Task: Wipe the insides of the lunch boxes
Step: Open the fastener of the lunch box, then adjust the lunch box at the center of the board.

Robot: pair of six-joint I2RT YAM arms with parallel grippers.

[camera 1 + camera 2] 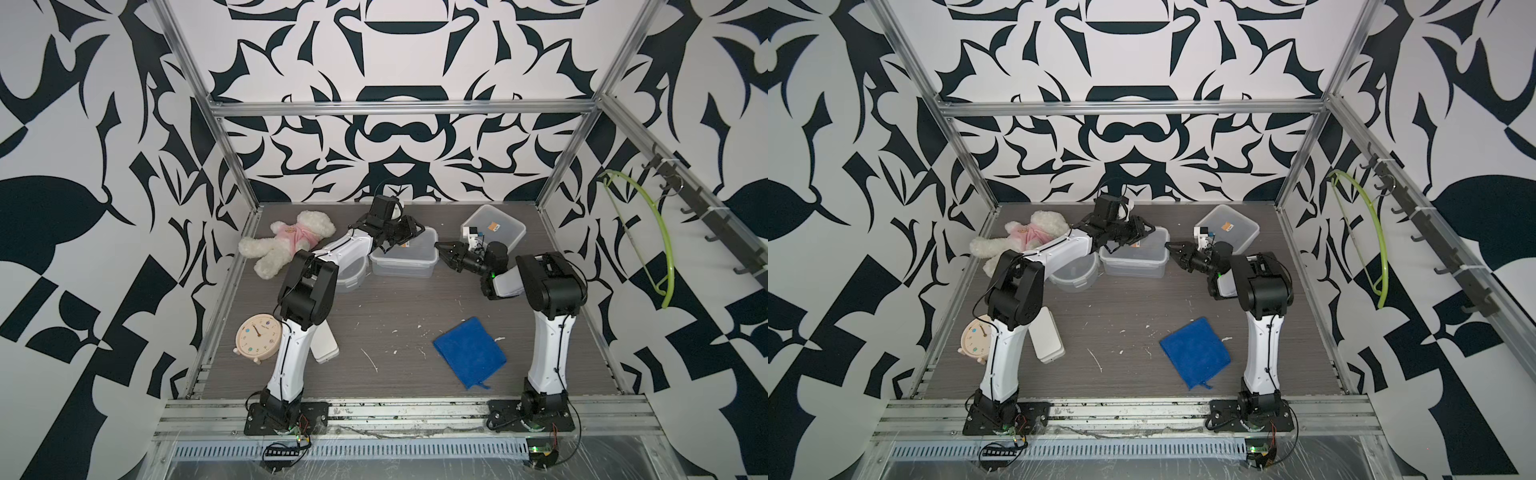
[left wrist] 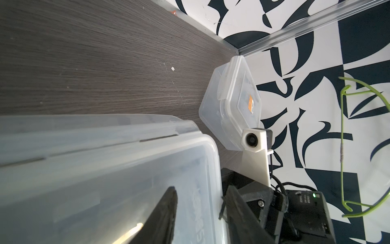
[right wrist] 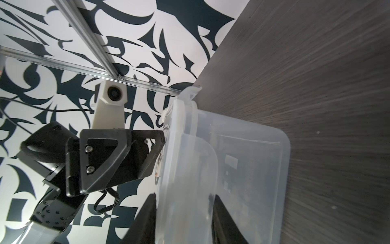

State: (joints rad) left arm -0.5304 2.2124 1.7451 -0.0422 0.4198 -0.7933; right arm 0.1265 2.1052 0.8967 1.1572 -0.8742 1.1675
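A closed clear rectangular lunch box [image 1: 411, 259] [image 1: 1133, 266] stands mid-back on the table. My left gripper [image 1: 409, 237] [image 2: 200, 188] hovers over its lid [image 2: 105, 179], jaws apart: one fingertip is over the lid top, the other just outside the lid's rim. My right gripper [image 1: 440, 249] [image 3: 183, 195] is at the box's right end, shut across the lid edge and its clip flap [image 3: 200, 169]. A second rectangular lunch box [image 1: 498, 226] [image 2: 234, 105] with an orange sticker sits back right. The round lunch box [image 1: 353, 274] [image 1: 1075, 276] lies partly hidden under my left arm.
A blue cloth [image 1: 469, 353] lies flat at the front right. A teddy bear [image 1: 286, 241] is at the back left, a clock [image 1: 257, 338] and a flat white case [image 1: 326, 347] at the front left. A green hanger [image 1: 648, 237] hangs on the right wall.
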